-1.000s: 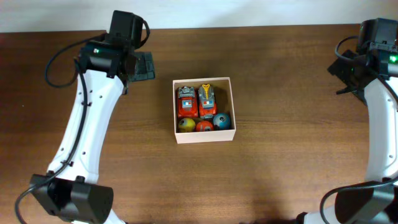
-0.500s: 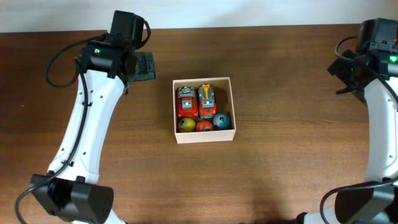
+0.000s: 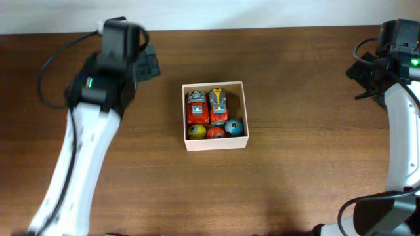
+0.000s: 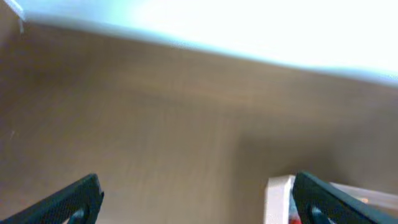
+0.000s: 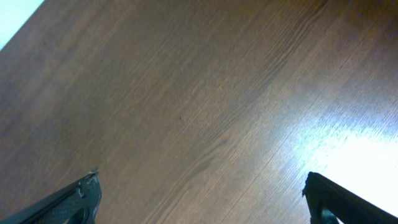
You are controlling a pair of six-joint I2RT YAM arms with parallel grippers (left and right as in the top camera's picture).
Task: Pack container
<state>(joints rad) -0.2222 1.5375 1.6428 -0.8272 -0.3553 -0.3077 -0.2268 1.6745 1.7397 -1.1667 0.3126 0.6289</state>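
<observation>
Container (image 3: 216, 143) is a small white box with no lid, and it sits in the middle of the top-down picture on the brown table (image 3: 295, 183). Inside it, two red toy trucks stand side by side in the upper part, the left truck (image 3: 196, 107) touching the right truck (image 3: 218, 105). Under them is a row of three balls: a yellow ball (image 3: 196, 131), a red ball (image 3: 215, 133) and a blue ball (image 3: 233, 126). The box looks full, and I see no loose toys on the table.

So I think the packing part is done and this is the end step. The next move probably needs only that the arms keep away and do not bump the box.

Left pincer (image 4: 196, 202) is at the upper left of the top-down picture, well apart from the box and a bit higher in the frame. Its fingers are spread wide and it holds nothing. In its own blurry camera, only a white corner of the box peeks in at the lower right, beside one fingertip.

Right pincer (image 5: 205, 202) is at the far upper right edge of the top-down picture, even farther from the box. It is spread wide too, with nothing in it, and its camera shows only bare wood.
</observation>
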